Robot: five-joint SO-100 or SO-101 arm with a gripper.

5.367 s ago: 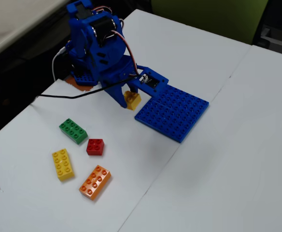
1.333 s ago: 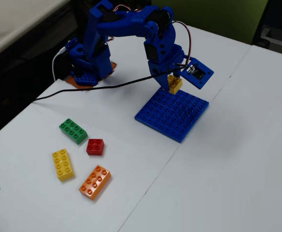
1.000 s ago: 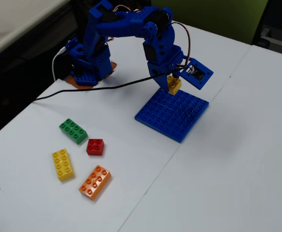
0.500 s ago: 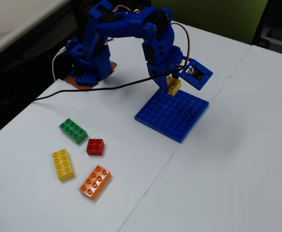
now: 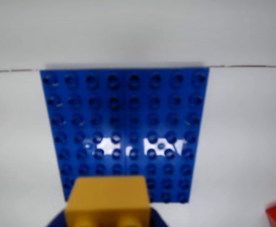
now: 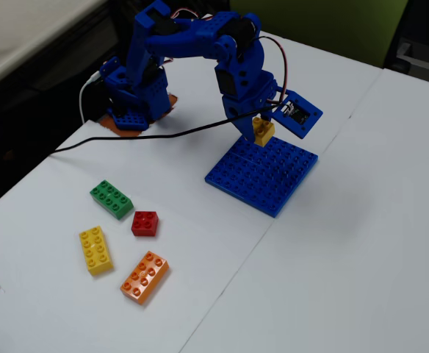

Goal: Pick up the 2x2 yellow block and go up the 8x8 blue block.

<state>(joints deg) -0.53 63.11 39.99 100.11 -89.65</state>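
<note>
On the white table (image 6: 332, 243), a green eight-stud plastic brick (image 6: 112, 199), a small red four-stud brick (image 6: 145, 223), a long yellow eight-stud brick (image 6: 95, 250) and an orange eight-stud brick (image 6: 145, 276) lie well apart from the arm, to the left in the fixed view; a black cable (image 6: 148, 137) trails past the base. The pincer (image 6: 261, 123) is clamped on the small square yellow plastic block (image 6: 263, 131), which hangs just above the arm-side edge of the large flat blue studded baseplate (image 6: 262, 173).

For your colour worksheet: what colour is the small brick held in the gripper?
Yellow brick, clearest in the fixed view.
</note>
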